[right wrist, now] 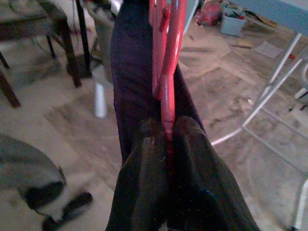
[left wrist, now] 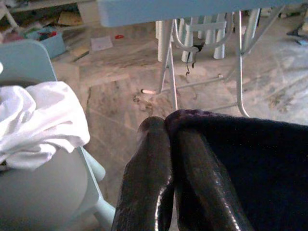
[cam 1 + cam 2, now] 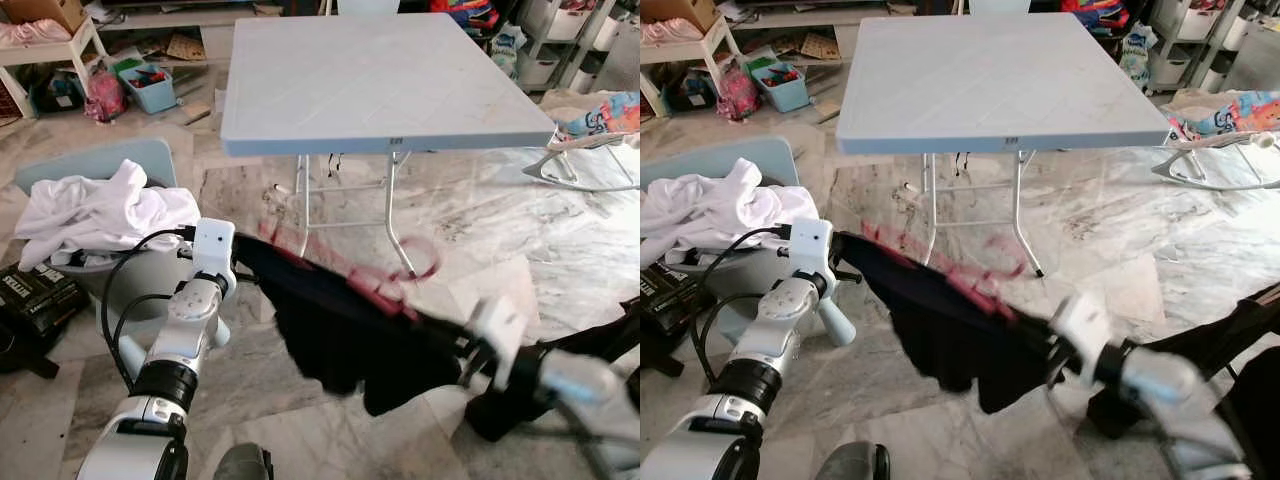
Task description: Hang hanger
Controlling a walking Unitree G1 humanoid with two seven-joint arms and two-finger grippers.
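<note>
A red plastic hanger point(image 3: 378, 285) carries a dark navy garment point(image 3: 340, 335) and is stretched between my two arms, at about table-top height in front of the table. My left gripper point(image 2: 166, 126) is shut on the garment's point(image 2: 250, 163) edge at the left end. At the other end, my right gripper point(image 1: 168, 129) is shut on the hanger's point(image 1: 168, 72) red bar, with the cloth point(image 1: 130, 62) draped beside it. The hanger's hook point(image 3: 422, 262) points toward the table legs. The right arm point(image 3: 520, 350) is blurred.
A pale blue folding table point(image 3: 370, 80) stands straight ahead on white metal legs point(image 3: 392, 215). At my left a pale blue chair point(image 3: 95, 165) bears white clothes point(image 3: 100, 212), with a black box point(image 3: 35, 295) beside it. Dark cloth point(image 3: 600, 345) lies at right; a baby bouncer point(image 3: 590, 125) stands far right.
</note>
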